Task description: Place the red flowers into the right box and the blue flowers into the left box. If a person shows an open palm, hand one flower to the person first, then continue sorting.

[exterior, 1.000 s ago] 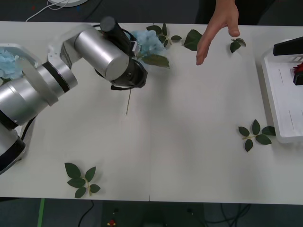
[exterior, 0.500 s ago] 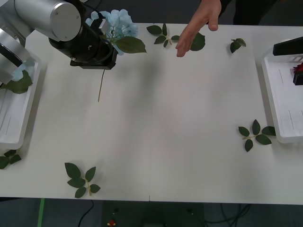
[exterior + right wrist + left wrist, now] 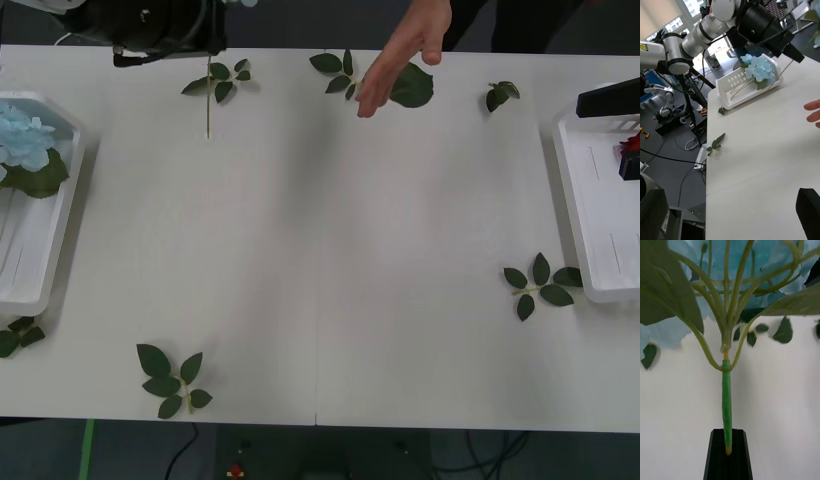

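Note:
My left gripper point(image 3: 728, 437) is shut on the green stem of a pale-blue flower point(image 3: 733, 281), held above the table's far left corner. In the front view the left gripper point(image 3: 170, 30) is at the top edge and the stem point(image 3: 208, 110) hangs below it. Another blue flower point(image 3: 25, 140) lies in the left box point(image 3: 40, 270). A red flower point(image 3: 630, 148) lies in the right box point(image 3: 600, 250), where my right gripper point(image 3: 732, 191) stands open. A person's hand point(image 3: 400, 55) reaches over the far edge, palm open.
Loose leaf sprigs lie near the front left point(image 3: 170, 380), beside the right box point(image 3: 540, 280), off the left box's near corner point(image 3: 18, 335) and along the far edge point(image 3: 345, 72). A large leaf point(image 3: 415, 88) lies by the hand. The wide middle of the table is bare.
My left arm has lifted the blue flower and swung it from the table's far middle towards the far left. The person's hand has shifted left along the far edge.

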`<action>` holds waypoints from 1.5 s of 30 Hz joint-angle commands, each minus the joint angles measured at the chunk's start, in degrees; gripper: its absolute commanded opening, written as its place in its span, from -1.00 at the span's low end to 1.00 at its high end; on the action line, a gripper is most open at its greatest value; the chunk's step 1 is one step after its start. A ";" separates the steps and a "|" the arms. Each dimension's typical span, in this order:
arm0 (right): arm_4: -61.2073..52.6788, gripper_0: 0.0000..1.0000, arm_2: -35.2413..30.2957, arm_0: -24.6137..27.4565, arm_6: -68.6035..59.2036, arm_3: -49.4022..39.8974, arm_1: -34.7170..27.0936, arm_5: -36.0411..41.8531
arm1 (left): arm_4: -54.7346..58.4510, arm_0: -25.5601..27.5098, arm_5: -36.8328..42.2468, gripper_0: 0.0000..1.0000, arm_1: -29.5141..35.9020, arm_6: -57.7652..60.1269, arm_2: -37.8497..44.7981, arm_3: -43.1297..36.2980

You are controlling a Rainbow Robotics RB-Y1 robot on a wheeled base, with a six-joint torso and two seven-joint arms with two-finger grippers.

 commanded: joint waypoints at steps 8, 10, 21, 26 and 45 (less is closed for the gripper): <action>-0.86 1.00 0.03 0.41 1.58 -1.21 -1.00 -0.35 | 0.78 -3.27 -23.64 -1.00 -6.24 -10.23 2.46 0.10; -0.86 1.00 0.03 0.41 1.58 -1.21 -1.00 -0.35 | 0.42 -3.27 -27.77 -1.00 -8.79 -12.69 2.46 1.86; -0.86 1.00 0.03 0.41 1.58 -1.21 -1.00 -0.35 | -1.16 -3.62 -48.69 -1.00 -19.07 -27.72 -0.09 14.86; -0.86 1.00 0.03 0.41 1.58 -1.21 -1.00 -0.35 | -0.89 -3.62 -52.74 -1.00 -19.95 -29.30 -1.49 17.32; -0.86 1.00 0.03 0.41 1.58 -1.21 -1.00 -0.35 | 0.86 -5.64 -53.88 -1.00 -20.13 -30.53 -1.76 17.32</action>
